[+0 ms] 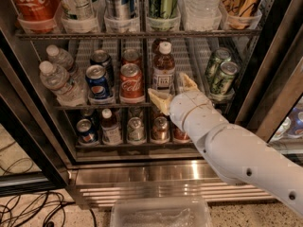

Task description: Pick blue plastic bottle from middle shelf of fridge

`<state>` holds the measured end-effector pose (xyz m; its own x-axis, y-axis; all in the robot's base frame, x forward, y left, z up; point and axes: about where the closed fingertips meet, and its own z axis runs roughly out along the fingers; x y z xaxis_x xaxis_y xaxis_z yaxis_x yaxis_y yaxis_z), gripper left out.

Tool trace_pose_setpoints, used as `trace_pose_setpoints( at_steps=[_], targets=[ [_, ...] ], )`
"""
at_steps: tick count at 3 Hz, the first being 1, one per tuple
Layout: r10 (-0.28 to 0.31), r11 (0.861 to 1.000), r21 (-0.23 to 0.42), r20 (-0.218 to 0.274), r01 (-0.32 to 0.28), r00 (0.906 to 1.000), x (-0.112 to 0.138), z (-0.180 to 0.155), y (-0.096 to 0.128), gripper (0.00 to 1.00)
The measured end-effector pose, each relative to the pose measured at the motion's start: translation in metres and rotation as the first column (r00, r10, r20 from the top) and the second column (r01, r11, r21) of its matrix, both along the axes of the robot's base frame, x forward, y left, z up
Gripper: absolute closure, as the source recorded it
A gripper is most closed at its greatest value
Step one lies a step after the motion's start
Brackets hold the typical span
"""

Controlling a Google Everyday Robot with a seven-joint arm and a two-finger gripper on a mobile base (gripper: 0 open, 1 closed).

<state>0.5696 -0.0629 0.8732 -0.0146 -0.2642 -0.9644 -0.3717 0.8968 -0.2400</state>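
The fridge [142,174] stands with its door open, and the white arm reaches in from the lower right to the front of the middle shelf [90,107]. The claw [169,90] is spread wide and has hold of nothing. One pale finger points left, just below and in front of the blue plastic bottle [163,69], and the other rises just to the bottle's right. I cannot tell whether either finger touches the bottle. The bottle stands upright in a lane near the middle of that shelf, full of dark drink, with its white cap on and its label facing out. In the lane to its left stands a red cola can [131,82] with another can behind it. Left of that stands a blue Pepsi can [98,82], also with a can behind it. At the far left two clear water bottles [59,82] lean in a holder. To the right of the claw two green cans [221,74] lean in their lane. The shelf above carries large bottles and tall cans in clear cups. The shelf below carries a row of small cans and one small bottle [111,126]. On the floor in front sits a clear plastic tub [161,214].
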Motion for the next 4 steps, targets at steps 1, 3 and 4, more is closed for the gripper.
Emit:
trace_pose_setpoints(
  at_steps=[1,3,4],
  targets=[
    [-0.036,0.999,0.013,0.001,0.036,0.9994,0.005,0.0,-0.001,0.28],
    [-0.078,0.996,0.042,-0.018,0.078,0.9968,0.018,-0.001,-0.003,0.28],
    [-0.081,0.995,0.05,-0.03,0.082,0.9963,0.025,-0.003,-0.001,0.3]
  ],
)
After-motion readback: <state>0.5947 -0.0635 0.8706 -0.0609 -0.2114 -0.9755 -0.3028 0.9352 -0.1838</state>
